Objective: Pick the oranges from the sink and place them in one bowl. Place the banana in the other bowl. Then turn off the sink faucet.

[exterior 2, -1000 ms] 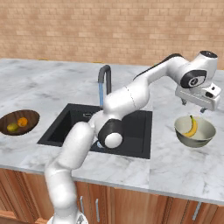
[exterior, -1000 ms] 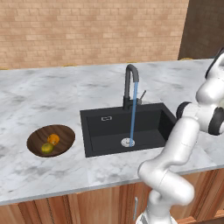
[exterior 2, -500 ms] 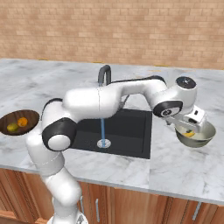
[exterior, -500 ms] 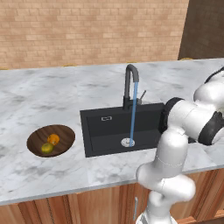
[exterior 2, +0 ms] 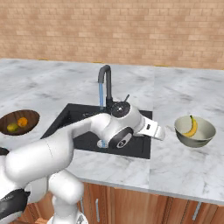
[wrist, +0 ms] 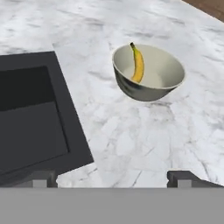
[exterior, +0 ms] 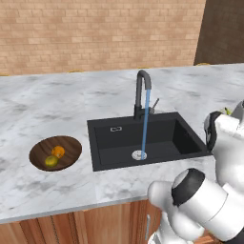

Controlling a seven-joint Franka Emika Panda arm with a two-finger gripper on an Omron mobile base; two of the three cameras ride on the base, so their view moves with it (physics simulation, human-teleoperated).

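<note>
right base view: gripper (exterior 2: 161, 132) spread and empty beside the grey bowl (exterior 2: 195, 131) holding the banana (exterior 2: 191, 127), faucet (exterior 2: 106, 86) at 10 o'clock running; risk: the folded arm swinging back could miss or overshoot the thin lever (exterior 2: 126, 98).

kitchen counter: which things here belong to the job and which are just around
Job: oranges in wooden bowl; banana in pale bowl; sink; faucet, running; open gripper.
Around: marble counter, brick wall, wood cabinets.
</note>
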